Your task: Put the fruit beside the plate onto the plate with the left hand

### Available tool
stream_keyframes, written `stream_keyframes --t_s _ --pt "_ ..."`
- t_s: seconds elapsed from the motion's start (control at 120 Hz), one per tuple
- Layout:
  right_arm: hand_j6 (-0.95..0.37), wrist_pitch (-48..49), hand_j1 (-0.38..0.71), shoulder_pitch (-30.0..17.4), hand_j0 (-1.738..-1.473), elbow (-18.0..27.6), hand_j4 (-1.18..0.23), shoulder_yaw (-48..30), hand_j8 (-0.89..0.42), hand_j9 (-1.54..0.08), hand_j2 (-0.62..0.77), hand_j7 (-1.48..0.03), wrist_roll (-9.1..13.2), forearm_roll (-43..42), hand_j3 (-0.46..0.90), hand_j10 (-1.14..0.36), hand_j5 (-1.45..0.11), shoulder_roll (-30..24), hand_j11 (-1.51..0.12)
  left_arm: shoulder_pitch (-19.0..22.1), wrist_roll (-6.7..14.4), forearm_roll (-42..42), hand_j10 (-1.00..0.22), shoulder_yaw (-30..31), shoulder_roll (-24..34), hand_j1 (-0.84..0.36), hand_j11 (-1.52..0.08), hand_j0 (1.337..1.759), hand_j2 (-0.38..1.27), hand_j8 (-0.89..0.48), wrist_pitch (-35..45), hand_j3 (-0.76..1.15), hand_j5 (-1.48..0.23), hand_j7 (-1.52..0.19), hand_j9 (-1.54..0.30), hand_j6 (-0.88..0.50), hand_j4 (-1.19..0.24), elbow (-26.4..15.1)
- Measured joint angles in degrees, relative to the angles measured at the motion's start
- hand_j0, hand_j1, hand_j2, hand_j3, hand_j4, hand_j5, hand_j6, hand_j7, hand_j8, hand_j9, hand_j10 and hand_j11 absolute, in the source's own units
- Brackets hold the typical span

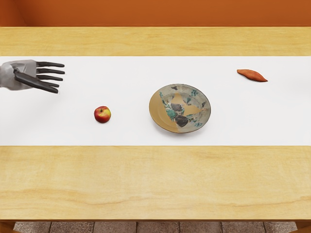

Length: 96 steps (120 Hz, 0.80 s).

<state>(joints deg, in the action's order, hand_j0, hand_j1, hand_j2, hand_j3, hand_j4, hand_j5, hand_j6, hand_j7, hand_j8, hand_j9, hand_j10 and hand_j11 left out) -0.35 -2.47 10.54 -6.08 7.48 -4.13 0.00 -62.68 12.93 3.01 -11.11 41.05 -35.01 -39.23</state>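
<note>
Reaching in from the picture's left edge, the left hand (30,75) is seen over the white strip (121,73) that is laid along the middle of the wooden table (155,179). Its dark fingers (51,64) are held straight and slightly fanned, pointing toward the right, and nothing is grasped by them. Only the grey wrist and the hand are shown, the rest of the arm being cut off by the frame.

The apple (102,114), red with a yellowish patch, is placed on the white strip to the left of the plate (156,103) and clearly apart from it, with bare white surface between the two. It is found lower in the picture than the hand and to its right, well apart from the fingertips, so hand and fruit are not touching.

The plate is set near the middle of the strip. It is round and shallow, ochre on its left part, and painted with green and dark leaf-like shapes; its whole painted face is exposed.

An elongated orange-brown sweet potato (251,75) is placed toward the right end of the strip, well apart from the plate. Behind the table an orange wall (155,12) is shown, and tiled floor (155,227) can be made out along the bottom edge.
</note>
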Motion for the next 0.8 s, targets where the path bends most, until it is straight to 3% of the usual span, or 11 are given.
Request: stream_keyframes --t_s 0.342,0.592,0.8 --pt "-0.03 0.00 -0.32 -0.11 -1.658 -0.23 -0.03 0.01 -0.03 -0.03 -0.01 -0.03 -0.01 0.00 0.00 -0.03 -0.03 0.00 -0.03 -2.38 0.14 0.43 -0.25 0.38 -2.26 0.05 -0.32 1.658 0.05 -0.25 -0.01 0.00 -0.32 -0.32 -0.32 -0.25 -0.25 -1.04" --pt "-0.03 0.00 -0.32 -0.12 -1.658 -0.25 -0.03 0.02 -0.03 -0.03 -0.01 -0.03 -0.01 0.00 0.00 -0.03 -0.03 0.00 -0.03 -8.39 3.08 9.25 -0.25 0.73 -8.00 0.05 -0.32 1.658 0.05 -0.25 0.00 0.00 -0.32 -0.32 -0.32 -0.25 -0.25 -2.02" --pt "-0.03 0.00 -0.32 -0.12 -1.658 -0.25 -0.03 0.01 -0.03 -0.03 -0.01 -0.03 0.00 0.00 0.00 -0.03 -0.03 0.00 -0.03 -11.18 4.59 22.83 -0.25 3.17 -9.88 0.05 -0.32 1.658 0.05 -0.25 1.72 0.00 -0.32 -0.32 -0.32 -0.25 -0.25 -11.58"
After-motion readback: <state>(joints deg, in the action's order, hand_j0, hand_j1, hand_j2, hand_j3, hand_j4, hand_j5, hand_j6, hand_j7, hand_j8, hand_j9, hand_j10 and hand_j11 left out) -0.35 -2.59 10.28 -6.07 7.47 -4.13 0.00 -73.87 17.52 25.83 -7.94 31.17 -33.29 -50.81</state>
